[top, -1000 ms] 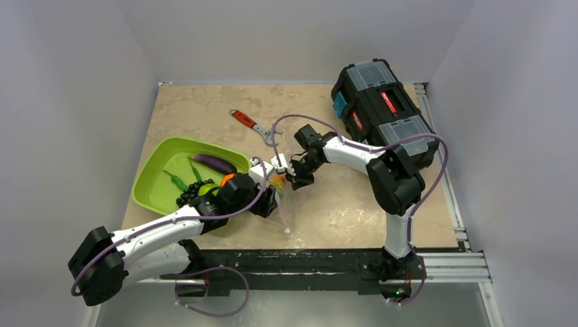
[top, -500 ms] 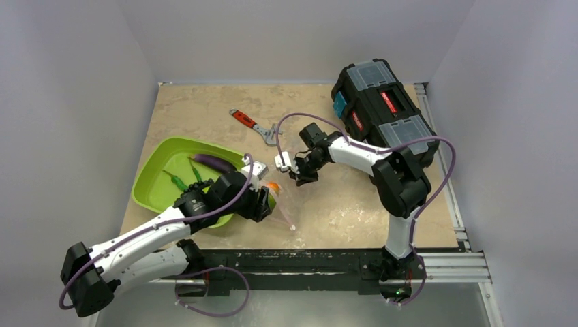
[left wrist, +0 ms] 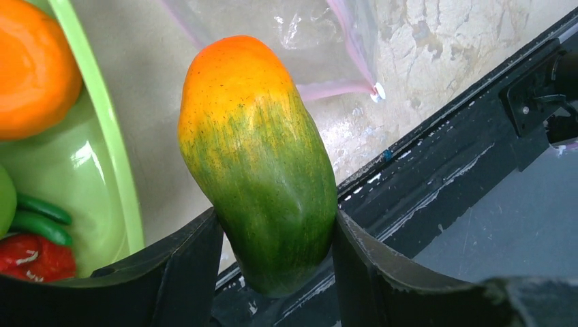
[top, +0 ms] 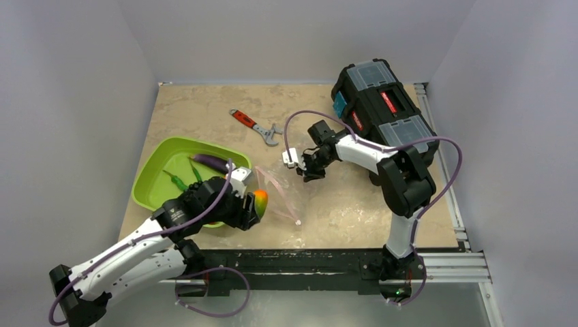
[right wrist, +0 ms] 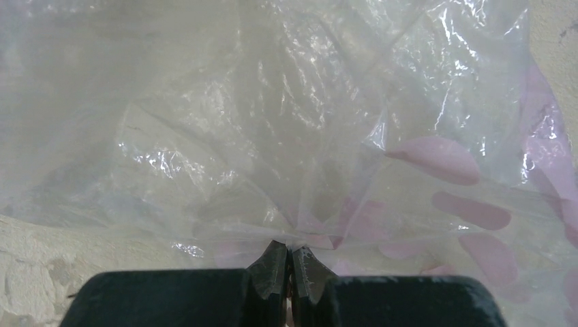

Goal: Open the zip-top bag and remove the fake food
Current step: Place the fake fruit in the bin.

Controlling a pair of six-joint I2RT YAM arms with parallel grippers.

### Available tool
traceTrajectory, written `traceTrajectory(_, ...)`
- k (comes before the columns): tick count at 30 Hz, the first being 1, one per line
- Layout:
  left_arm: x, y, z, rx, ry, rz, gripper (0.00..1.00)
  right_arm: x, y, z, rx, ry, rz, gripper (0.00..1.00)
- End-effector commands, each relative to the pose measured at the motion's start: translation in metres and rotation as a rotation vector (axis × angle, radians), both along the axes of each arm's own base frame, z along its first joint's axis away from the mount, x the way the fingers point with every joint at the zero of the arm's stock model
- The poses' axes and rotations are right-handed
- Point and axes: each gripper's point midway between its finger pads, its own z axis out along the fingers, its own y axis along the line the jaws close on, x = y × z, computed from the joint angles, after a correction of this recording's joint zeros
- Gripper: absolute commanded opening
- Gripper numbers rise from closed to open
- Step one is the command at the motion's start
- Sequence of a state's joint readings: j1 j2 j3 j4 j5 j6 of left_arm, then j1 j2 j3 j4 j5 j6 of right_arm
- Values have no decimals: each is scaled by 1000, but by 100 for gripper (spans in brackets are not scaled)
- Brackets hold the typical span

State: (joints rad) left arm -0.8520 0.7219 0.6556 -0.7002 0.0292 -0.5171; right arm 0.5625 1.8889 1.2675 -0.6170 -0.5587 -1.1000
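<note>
Top external: beige table (top: 341, 204), grey walls (top: 286, 41); left hand (left wrist: 276, 228) grips mango (left wrist: 252, 136), right hand (right wrist: 287, 262) bag (right wrist: 272, 122).

Pale grey walls (top: 286, 34); beige marbled tabletop (top: 204, 109) (black rail (top: 307, 262) along near edge).

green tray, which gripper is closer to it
Left. The left gripper holds a green-orange fruit at the right rim of the green tray; the right gripper sits farther right, pinching the zip-top bag.
</note>
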Motion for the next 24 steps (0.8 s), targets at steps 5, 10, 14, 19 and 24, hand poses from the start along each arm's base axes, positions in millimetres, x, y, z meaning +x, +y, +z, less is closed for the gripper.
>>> traceTrajectory(5,-2,20,36,-32,-53,79,0,18,-12,17,17,-41,-49,1)
traceTrajectory(10,-3,34,47,-26,-87,119,0,22,-18,16,16,-37,-69,1)
traceTrajectory(14,-2,47,58,-23,-122,167,0,22,-18,15,14,-34,-71,1)
traceTrajectory(19,1,64,69,-13,-171,233,0,21,-19,13,12,-29,-72,1)
traceTrajectory(24,6,79,77,12,-216,289,0,22,-19,11,9,-25,-72,1)
